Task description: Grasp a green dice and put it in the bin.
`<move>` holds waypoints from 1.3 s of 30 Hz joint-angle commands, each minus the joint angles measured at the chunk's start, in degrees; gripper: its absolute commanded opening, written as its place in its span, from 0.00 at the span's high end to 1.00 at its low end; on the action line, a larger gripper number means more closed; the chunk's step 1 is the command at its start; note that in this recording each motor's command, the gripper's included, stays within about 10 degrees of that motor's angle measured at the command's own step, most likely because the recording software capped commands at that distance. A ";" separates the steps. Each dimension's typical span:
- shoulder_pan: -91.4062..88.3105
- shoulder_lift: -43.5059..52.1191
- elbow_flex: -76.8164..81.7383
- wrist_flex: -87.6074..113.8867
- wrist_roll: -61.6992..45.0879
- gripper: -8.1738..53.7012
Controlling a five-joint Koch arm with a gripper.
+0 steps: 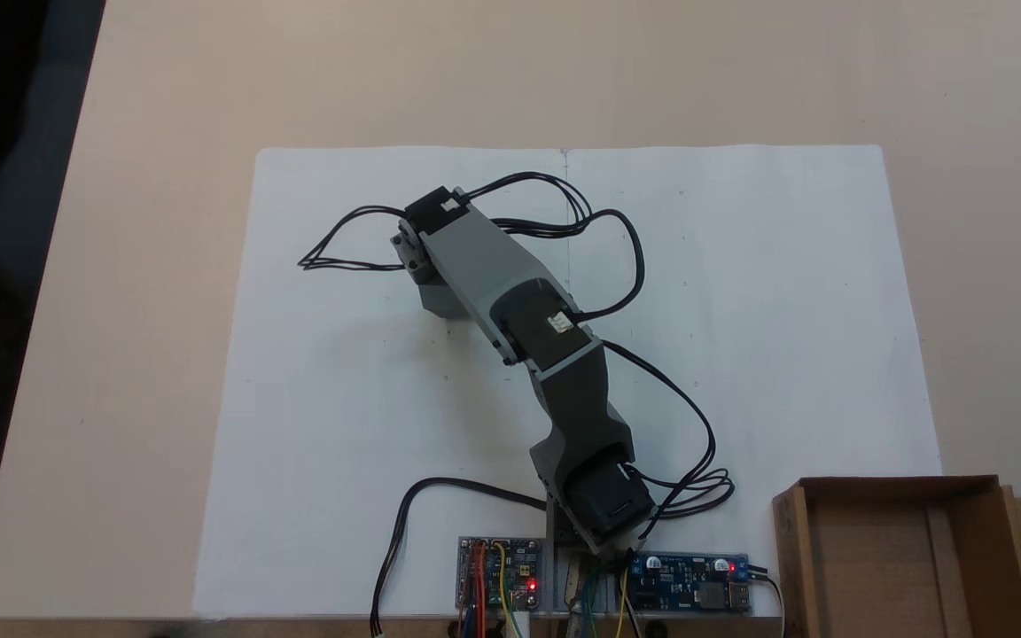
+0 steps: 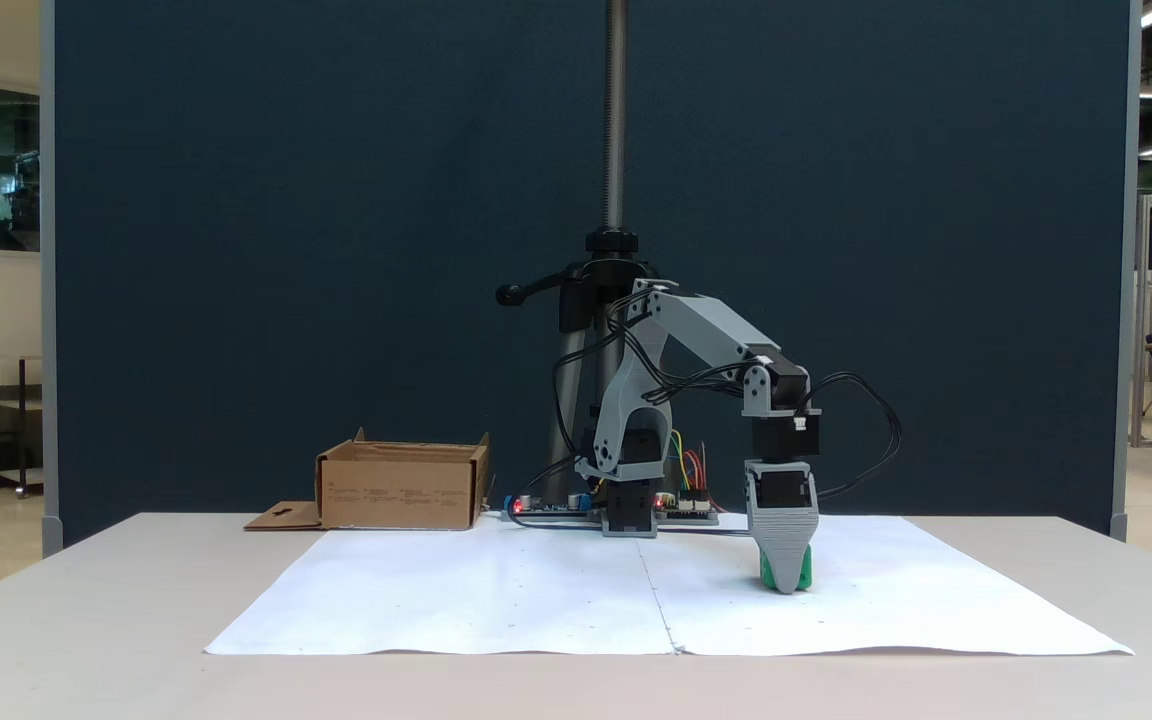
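Table (image 1: pixel 120 354) first, one pale beige top, seen from above in a fixed view and from the front at table height in a fixed view (image 2: pixel 86 600). On it lies one big white paper sheet (image 1: pixel 741 310) with a crease down its middle, covering most of the working area. One arm (image 1: pixel 510 301) in grey and black stands at the sheet's near edge in the view from above and reaches out over the paper, trailing loops of black cable. One bin (image 2: pixel 401 487), a brown cardboard box with low walls, sits on the sheet's corner beside the arm's base, its flap with the hang-hole lying flat on the table next to it. Two small circuit boards (image 1: pixel 500 571) with red lights rest by the base, one on each side. One gripper (image 2: pixel 784 585) points straight down with its tip at the paper. One green dice (image 2: pixel 802 572) shows in the front view as slivers of green on both sides of the grey finger, right at the tip and down on the sheet, well apart from the bin. Only one grey finger faces the camera, so I cannot tell whether the jaws are spread around the cube or pinching it.
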 commanded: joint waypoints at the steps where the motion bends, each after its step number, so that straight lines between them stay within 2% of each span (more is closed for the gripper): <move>1: 0.18 1.41 -1.67 -1.41 4.31 0.68; 11: 9.49 9.84 -1.32 -0.53 4.22 0.68; 14: 15.29 17.49 -0.35 -0.44 3.25 0.68; 20: 24.61 24.61 -0.35 -0.79 -0.62 0.68; 27: 36.30 32.78 -0.79 -2.46 -10.99 0.68; 39: 64.78 35.60 -1.85 -6.77 -26.89 0.68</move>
